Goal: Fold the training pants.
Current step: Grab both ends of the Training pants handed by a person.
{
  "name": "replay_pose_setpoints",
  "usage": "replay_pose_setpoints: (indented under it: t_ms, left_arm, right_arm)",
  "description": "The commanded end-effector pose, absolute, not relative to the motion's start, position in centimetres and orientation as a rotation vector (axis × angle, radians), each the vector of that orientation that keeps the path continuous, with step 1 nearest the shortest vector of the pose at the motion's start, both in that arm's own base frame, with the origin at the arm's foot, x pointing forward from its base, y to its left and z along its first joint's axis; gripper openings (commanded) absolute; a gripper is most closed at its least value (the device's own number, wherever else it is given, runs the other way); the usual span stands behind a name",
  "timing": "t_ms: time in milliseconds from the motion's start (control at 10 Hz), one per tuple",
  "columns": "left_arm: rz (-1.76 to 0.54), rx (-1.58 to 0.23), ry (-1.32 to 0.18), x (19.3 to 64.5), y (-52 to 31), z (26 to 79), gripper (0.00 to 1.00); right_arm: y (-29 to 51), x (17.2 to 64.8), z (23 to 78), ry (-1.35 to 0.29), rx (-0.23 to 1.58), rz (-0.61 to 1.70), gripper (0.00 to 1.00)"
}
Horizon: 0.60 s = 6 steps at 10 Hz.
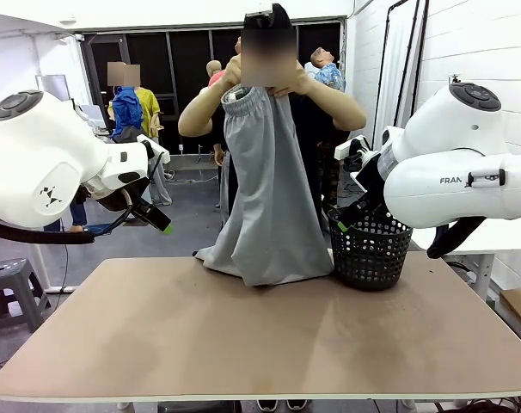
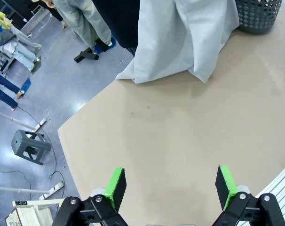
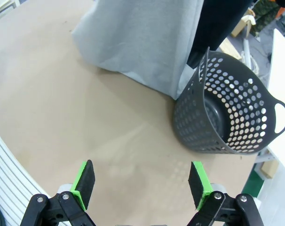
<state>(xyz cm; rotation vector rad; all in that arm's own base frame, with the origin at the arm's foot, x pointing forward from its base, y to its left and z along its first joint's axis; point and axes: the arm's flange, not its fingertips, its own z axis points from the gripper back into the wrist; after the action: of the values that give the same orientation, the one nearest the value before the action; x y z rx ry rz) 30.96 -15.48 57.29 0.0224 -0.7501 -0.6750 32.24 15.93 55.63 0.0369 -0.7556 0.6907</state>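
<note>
A person at the far side holds the light grey training pants [image 1: 265, 189] up by the gathered waistband with both hands [image 1: 235, 76]. The leg ends rest on the table's far edge. In the left wrist view the pants [image 2: 180, 37] hang at the top, far from my open left gripper [image 2: 170, 186]. That left gripper [image 1: 160, 219] hovers above the table's left far corner. My right gripper [image 3: 141, 183] stands open above bare board, with the pants [image 3: 142, 37] ahead of it. It hangs dark beside the basket as the right gripper [image 1: 351, 215].
A black mesh basket [image 1: 370, 249] stands on the brown table [image 1: 243, 335] at the far right, touching the pants' hem; it looks empty inside as the basket [image 3: 227, 113]. A grey stool [image 1: 9, 284] stands on the floor to the left. People stand farther back.
</note>
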Motion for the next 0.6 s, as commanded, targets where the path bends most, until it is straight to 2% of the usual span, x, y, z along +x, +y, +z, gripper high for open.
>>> replay_pose_setpoints:
  t_ms: [0,500]
  left_arm:
    - [-0.676,0.022,-0.750,30.95,-15.51,57.28,1.00]
    - [-0.676,0.022,-0.750,30.95,-15.51,57.28,1.00]
  right_arm:
    - [15.95,32.29,55.54,-0.753,0.039,0.691,1.00]
    - [15.95,32.29,55.54,-0.753,0.039,0.691,1.00]
